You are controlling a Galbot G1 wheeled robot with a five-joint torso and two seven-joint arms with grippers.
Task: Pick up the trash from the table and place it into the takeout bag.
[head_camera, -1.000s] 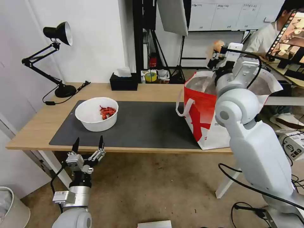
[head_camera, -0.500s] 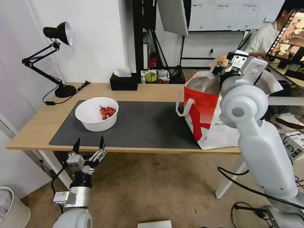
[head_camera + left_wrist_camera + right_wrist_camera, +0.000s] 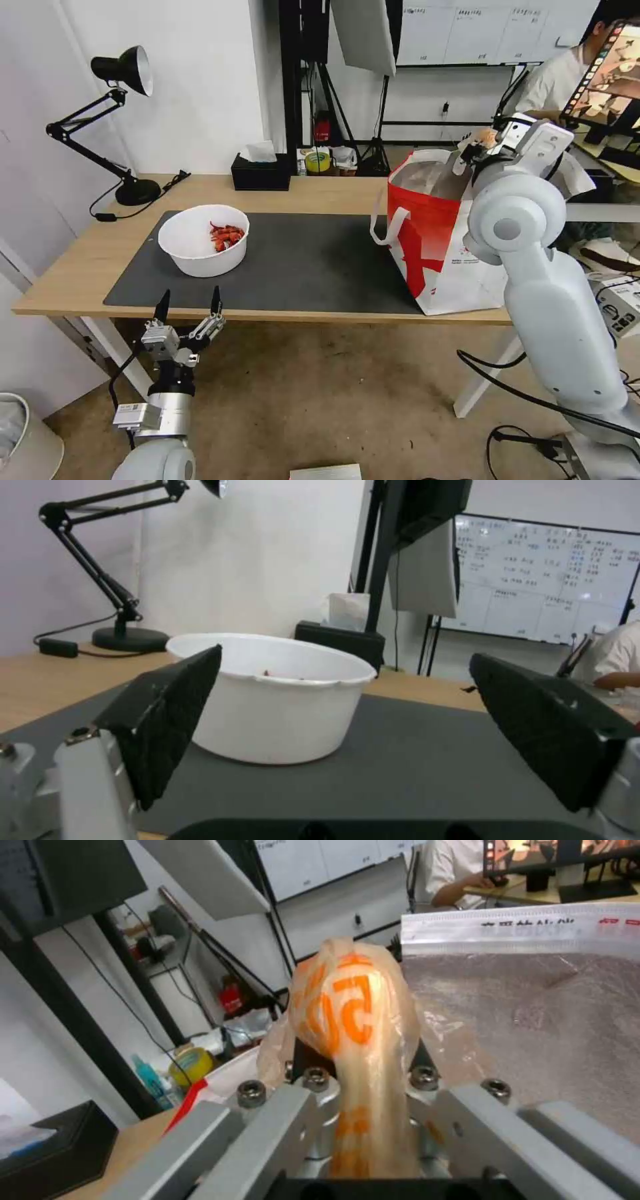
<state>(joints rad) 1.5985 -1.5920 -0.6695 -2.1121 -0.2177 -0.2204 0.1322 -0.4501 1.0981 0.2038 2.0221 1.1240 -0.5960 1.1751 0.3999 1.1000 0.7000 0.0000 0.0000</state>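
Right gripper point(image 3: 481, 141) sits raised over the open top of the bag point(image 3: 433, 253), at its far side, and you can see it clamped on the bun point(image 3: 350, 1010). From the right wrist camera the wrapped bun, printed in orange, stands pinched between the fingers, with the bag's silver lining point(image 3: 533, 1010) just behind it. Note that the bun is above the rim, not inside the bag.

Your left gripper point(image 3: 187, 308) is held up at the near edge of the table point(image 3: 67, 267), in front of the bowl point(image 3: 200, 257), with its fingers point(image 3: 167, 715) spread wide and holding nothing. The left wrist camera shows the bowl framed between those fingers but well apart from them.

Bowl position: upright on the left part of the grey mat point(image 3: 307, 267), red shells point(image 3: 225, 235) lying inside it toward its right side. Bag position: upright on the right end of the mat, one white handle point(image 3: 387, 227) drooping on its left face.

Also on the table: a black desk lamp point(image 3: 120, 127) at the far left corner, and a black tissue box point(image 3: 261, 172) along the far edge.
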